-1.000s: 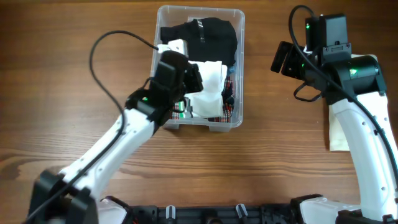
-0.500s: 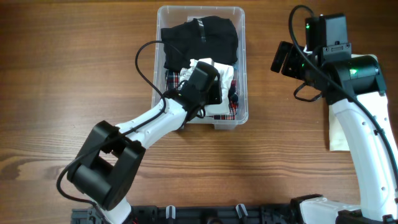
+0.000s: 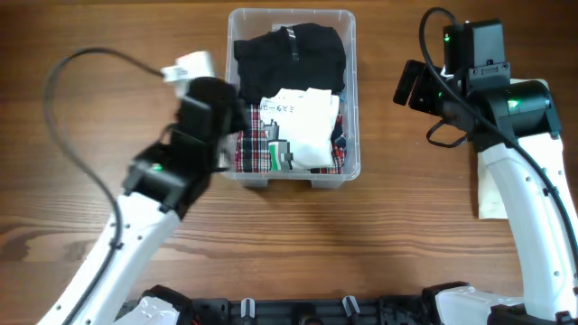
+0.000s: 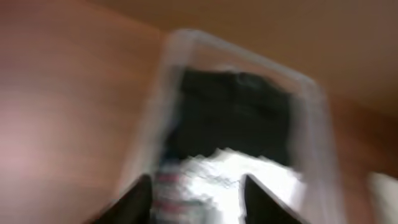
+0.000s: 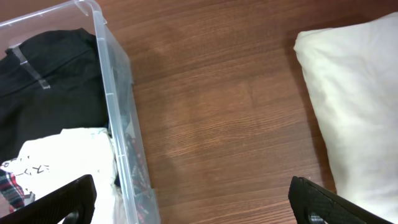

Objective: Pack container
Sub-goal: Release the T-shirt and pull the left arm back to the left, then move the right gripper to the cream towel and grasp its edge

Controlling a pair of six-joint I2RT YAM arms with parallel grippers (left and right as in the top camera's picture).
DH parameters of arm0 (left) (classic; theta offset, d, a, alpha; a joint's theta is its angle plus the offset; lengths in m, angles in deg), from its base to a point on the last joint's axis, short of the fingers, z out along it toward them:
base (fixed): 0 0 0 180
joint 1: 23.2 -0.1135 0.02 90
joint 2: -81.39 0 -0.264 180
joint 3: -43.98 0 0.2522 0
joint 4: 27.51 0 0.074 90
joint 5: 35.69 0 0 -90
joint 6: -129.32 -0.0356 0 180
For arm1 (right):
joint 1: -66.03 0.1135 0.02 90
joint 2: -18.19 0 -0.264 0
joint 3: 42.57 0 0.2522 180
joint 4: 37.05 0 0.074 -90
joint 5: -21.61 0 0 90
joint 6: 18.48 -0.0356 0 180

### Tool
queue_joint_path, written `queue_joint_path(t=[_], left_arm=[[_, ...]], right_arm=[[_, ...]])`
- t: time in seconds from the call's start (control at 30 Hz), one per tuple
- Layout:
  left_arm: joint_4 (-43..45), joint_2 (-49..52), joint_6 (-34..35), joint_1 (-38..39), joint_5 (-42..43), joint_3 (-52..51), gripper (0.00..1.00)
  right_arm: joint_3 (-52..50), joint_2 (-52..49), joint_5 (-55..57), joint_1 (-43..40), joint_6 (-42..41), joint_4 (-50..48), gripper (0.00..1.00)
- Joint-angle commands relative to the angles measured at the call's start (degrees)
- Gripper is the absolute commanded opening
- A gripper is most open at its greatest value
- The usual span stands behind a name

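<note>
One wooden table (image 3: 81, 81) carries everything, and two arms flank the work: the left arm (image 3: 149, 185) reaches up from 7 o'clock and the right arm (image 3: 524, 190) rises along the 3 o'clock edge. The container (image 3: 354, 99) sits at 12 o'clock on the table, long axis pointing away from the robot, probably so that either arm can reach in over a long side. A black garment (image 3: 289, 56) fills its 12 o'clock end, laid flat and folded to the tub's width. A plaid garment (image 3: 251, 149) lines the 6 o'clock end, with a white garment (image 3: 302, 126) stacked on it towards 3 o'clock. Layering like this looks meant to save floor space. A cream cloth (image 5: 354, 106) lies on the table at 4 o'clock, well apart from the container and partly under the right arm, seemingly next for packing. The left end effector (image 4: 199, 202) hovers just beside the container's 9 o'clock wall, fingers (image 4: 140, 199) apart with nothing between them (its wrist view is badly blurred). The right end effector (image 5: 193, 202) hangs at the container's 3 o'clock side, spread wide and empty, likely parked clear of the other arm.
</note>
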Motion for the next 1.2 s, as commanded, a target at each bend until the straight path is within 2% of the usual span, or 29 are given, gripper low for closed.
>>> queue_joint_path(t=[0.0, 0.13, 0.3, 0.53, 0.63, 0.67, 0.8, 1.0, 1.17], left_arm=[[-7.06, -0.07, -0.13, -11.21, -7.10, -0.33, 0.98], [-11.85, 0.81, -0.13, -21.53, -7.10, -0.35, 1.00], [-11.85, 0.94, -0.13, -27.19, -7.10, -0.35, 1.00], [-11.85, 0.94, -0.13, -27.89, -7.08, -0.35, 1.00], [-11.85, 0.94, -0.13, -27.89, -7.08, -0.35, 1.00], [-11.85, 0.94, -0.13, -27.89, -7.10, -0.35, 1.00], [-11.85, 0.94, -0.13, -27.89, -7.10, -0.35, 1.00], [-11.85, 0.94, -0.13, -27.89, -7.08, -0.35, 1.00], [-11.85, 0.94, -0.13, -27.89, -7.10, -0.35, 1.00]], right_arm=[[0.09, -0.37, 0.15, -0.07, 0.35, 0.00, 1.00], [0.09, -0.37, 0.15, -0.07, 0.35, 0.02, 1.00], [0.09, -0.37, 0.15, -0.07, 0.33, 0.00, 1.00], [0.07, -0.37, 2.08, -0.07, 0.44, -0.79, 1.00], [0.04, -0.28, 7.67, -0.68, 7.87, 1.46, 1.00], [0.04, -0.31, 8.61, -1.86, 7.80, 2.49, 1.00], [0.02, -0.37, 6.10, -17.22, 7.93, 7.50, 1.00], [0.00, -1.40, -7.43, -46.38, 7.89, 4.55, 1.00], [-1.53, -6.54, -9.29, -56.37, 9.33, 1.88, 1.00]])
